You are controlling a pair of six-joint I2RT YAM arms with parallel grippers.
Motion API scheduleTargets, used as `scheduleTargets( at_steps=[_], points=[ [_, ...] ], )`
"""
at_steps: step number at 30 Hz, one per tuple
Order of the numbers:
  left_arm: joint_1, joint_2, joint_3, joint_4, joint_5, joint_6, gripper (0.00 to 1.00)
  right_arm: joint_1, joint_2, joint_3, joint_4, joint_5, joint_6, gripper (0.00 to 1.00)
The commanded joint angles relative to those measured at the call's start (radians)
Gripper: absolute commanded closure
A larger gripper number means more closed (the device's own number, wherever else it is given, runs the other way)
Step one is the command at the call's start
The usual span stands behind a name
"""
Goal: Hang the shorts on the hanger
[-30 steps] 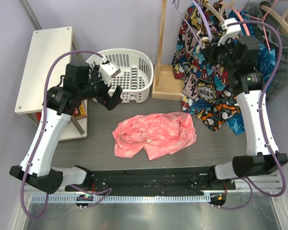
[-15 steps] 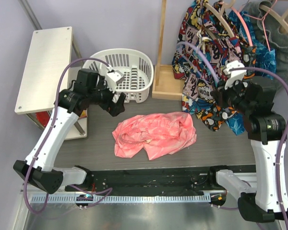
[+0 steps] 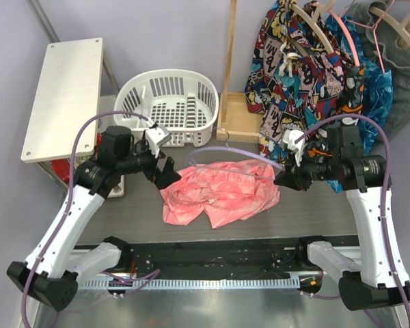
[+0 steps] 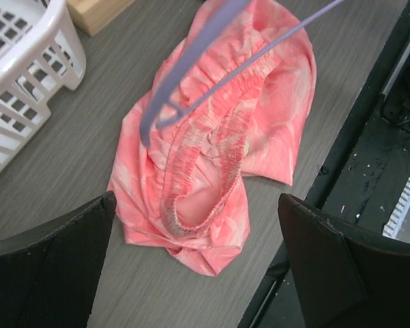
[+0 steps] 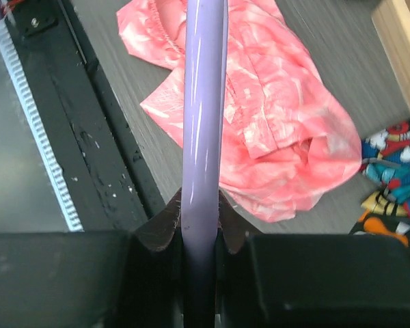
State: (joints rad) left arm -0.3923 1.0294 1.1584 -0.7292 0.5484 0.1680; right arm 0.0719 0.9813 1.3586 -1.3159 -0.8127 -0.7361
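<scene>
Bright even light, soft shadows, close-up hanger [image 5: 203, 137] slightly blurred

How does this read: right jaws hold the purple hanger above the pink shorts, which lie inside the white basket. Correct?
One error. The right jaws hold the purple hanger above the pink shorts, but these lie on the table beside the white basket, not inside it, as the top view shows.

Lilac wall [image 3: 164, 34] behind grey wood-grain table [image 3: 133, 220]
</scene>
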Motion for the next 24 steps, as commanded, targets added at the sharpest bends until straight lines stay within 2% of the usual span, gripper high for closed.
scheduleTargets(
  at_steps=[1, 5, 14, 17, 18, 19, 20, 22, 23, 24],
  points=[
    [0.003, -0.072, -0.043, 0.128, 0.108, 0.074, 0.0, 0.009, 0.003, -0.015, -0.189, -0.181, -0.322, 0.99],
    [0.004, -0.091, -0.092, 0.073, 0.267, 0.204, 0.0, 0.022, -0.015, -0.047, -0.189, -0.239, -0.378, 0.99],
    [-0.011, -0.095, -0.224, 0.114, 0.291, 0.226, 0.17, 0.16, -0.061, -0.127, -0.189, -0.215, -0.417, 0.99],
    [-0.034, -0.114, -0.293, 0.119, 0.326, 0.248, 0.44, 0.169, -0.07, -0.156, -0.155, -0.224, -0.392, 0.99],
    [-0.045, -0.12, -0.304, 0.119, 0.331, 0.252, 0.65, 0.172, -0.069, -0.159, -0.126, -0.23, -0.376, 0.99],
    [-0.062, -0.123, -0.313, 0.11, 0.315, 0.27, 0.78, 0.172, -0.063, -0.161, -0.111, -0.233, -0.334, 0.99],
    [-0.115, -0.133, -0.324, 0.102, 0.283, 0.278, 0.98, 0.174, -0.05, -0.162, -0.089, -0.233, -0.297, 0.99],
    [-0.16, -0.147, -0.335, 0.097, 0.205, 0.265, 1.0, 0.181, -0.029, -0.174, 0.031, -0.195, -0.153, 0.81],
    [-0.169, -0.156, -0.339, 0.097, 0.193, 0.257, 1.0, 0.19, 0.011, -0.168, 0.079, -0.172, -0.055, 0.59],
    [-0.169, -0.157, -0.339, 0.096, 0.168, 0.248, 1.0, 0.201, 0.035, -0.158, 0.073, -0.136, -0.046, 0.47]
  ],
)
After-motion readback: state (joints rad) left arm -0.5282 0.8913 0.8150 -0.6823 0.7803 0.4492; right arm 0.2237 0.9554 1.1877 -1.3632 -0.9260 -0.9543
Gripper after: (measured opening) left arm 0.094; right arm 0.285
